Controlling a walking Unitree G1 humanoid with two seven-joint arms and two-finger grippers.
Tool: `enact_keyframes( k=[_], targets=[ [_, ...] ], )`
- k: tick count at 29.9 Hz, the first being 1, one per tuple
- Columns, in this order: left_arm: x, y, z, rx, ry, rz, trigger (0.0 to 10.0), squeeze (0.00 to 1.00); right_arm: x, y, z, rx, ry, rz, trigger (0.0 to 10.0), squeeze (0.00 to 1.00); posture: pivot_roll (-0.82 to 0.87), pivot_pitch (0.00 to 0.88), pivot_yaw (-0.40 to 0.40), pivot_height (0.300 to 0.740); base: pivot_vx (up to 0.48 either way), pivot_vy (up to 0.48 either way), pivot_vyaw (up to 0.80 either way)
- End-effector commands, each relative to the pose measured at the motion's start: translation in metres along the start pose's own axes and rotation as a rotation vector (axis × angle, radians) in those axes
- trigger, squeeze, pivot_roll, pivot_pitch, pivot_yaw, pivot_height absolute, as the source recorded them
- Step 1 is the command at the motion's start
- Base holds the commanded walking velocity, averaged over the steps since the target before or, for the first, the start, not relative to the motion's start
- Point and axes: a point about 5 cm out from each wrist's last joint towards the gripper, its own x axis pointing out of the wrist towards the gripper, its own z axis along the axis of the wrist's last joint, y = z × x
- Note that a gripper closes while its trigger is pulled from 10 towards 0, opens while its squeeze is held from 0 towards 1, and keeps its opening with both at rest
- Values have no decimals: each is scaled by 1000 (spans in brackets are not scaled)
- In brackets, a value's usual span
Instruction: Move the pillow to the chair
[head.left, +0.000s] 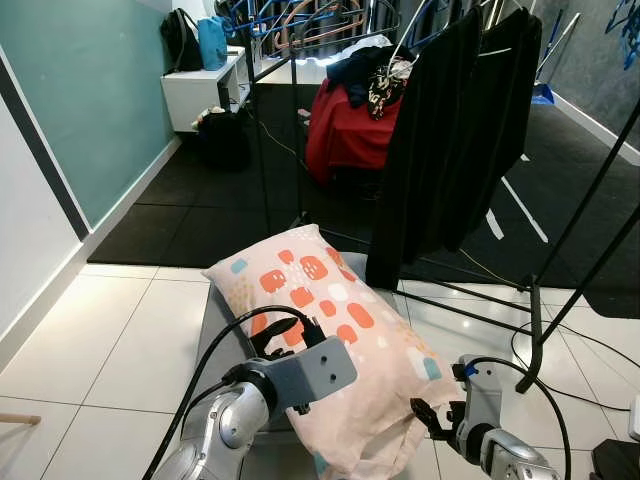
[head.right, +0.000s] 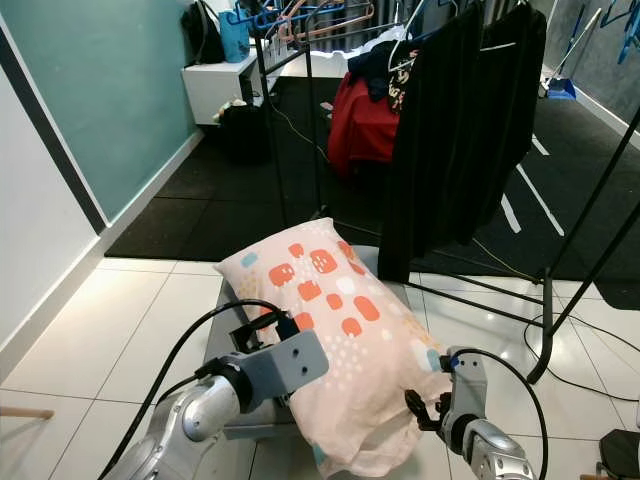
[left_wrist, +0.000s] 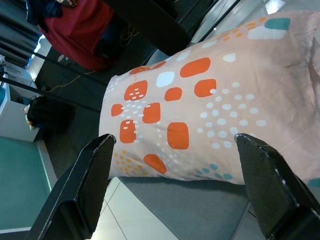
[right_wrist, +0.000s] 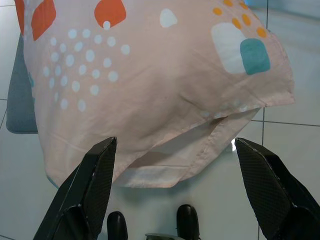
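Where both open tools flank it, pillow (head.left: 340, 330) on grey chair (head.left: 225, 330)

Two black fingers (left_wrist: 87, 190) stand wide apart, one at seven o'clock and one at five, and the left gripper (left_wrist: 175, 187) grips nothing. Between them lies the pink pillow (left_wrist: 210, 105), patterned with orange squares, white dots and teal patches, resting on a grey seat (left_wrist: 190, 210). Up at eleven o'clock a red cloth heap (left_wrist: 82, 32) sits on the dark floor mat (left_wrist: 75, 80). At nine o'clock there's a black bag (left_wrist: 47, 112), with a teal wall (left_wrist: 17, 185) towards eight.
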Motion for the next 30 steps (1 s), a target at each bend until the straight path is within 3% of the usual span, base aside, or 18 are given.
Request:
enact_keyframes(
  k=[1, 30],
  targets=[
    [1, 0, -3, 8, 17, 0, 10000, 0, -1, -2, -3, 26, 11, -10, 10000, 0, -135, 41, -28, 740, 0, 0, 0],
    [2, 0, -2, 9, 16, 1, 10000, 0, 0, -3, -3, 22, 16, -9, 10000, 0, -131, 38, -35, 740, 0, 0, 0]
  ],
)
